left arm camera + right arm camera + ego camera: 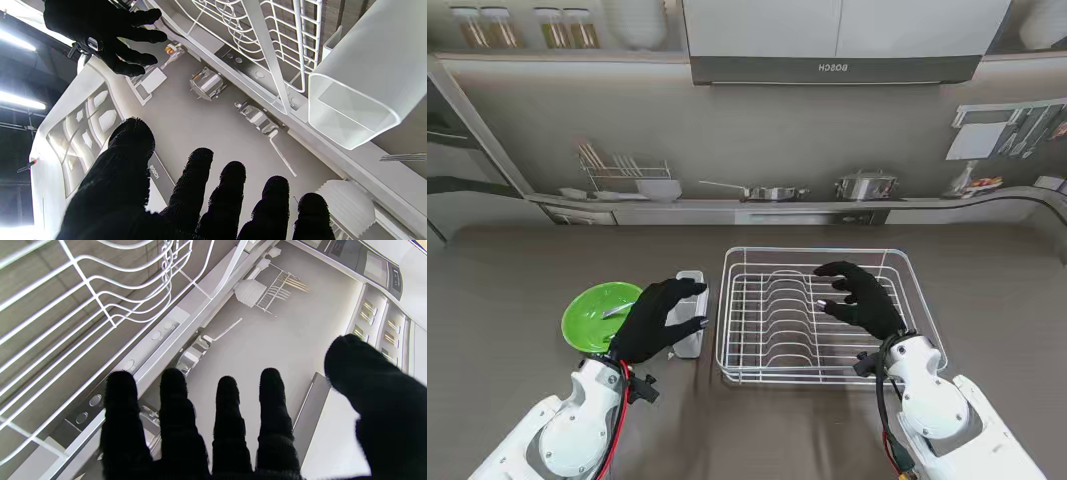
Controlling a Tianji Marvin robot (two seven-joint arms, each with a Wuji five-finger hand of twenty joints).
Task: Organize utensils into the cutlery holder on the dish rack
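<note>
Your left hand (pixel 655 318) hangs over the table with its black-gloved fingers (pixel 230 196) spread apart and nothing in them. Just past those fingertips, on the thumb's side, stands the cutlery holder (pixel 691 312), a frosted white box; your left wrist view looks straight into its mouth (pixel 352 111) and shows nothing inside. It sits right beside the left wall of the dish rack (pixel 822 316); whether the two touch, you cannot tell from here.

On the other side of that hand, just beyond the outer fingers, lies the green plate (pixel 599 316). A utensil (pixel 617 311) rests on it, small and silvery; whether it is a fork or a spoon is too small to make out. In the left wrist view a thin metal piece (pixel 403 157) pokes in at the edge past the holder.

Your right hand (pixel 859 298) hovers over the wire rack's right half, fingers (pixel 227 413) parted and loosely curled, holding nothing. Under its fingertips run the white rack wires (pixel 100 303), with bare brown table (pixel 517 290) showing through them.
</note>
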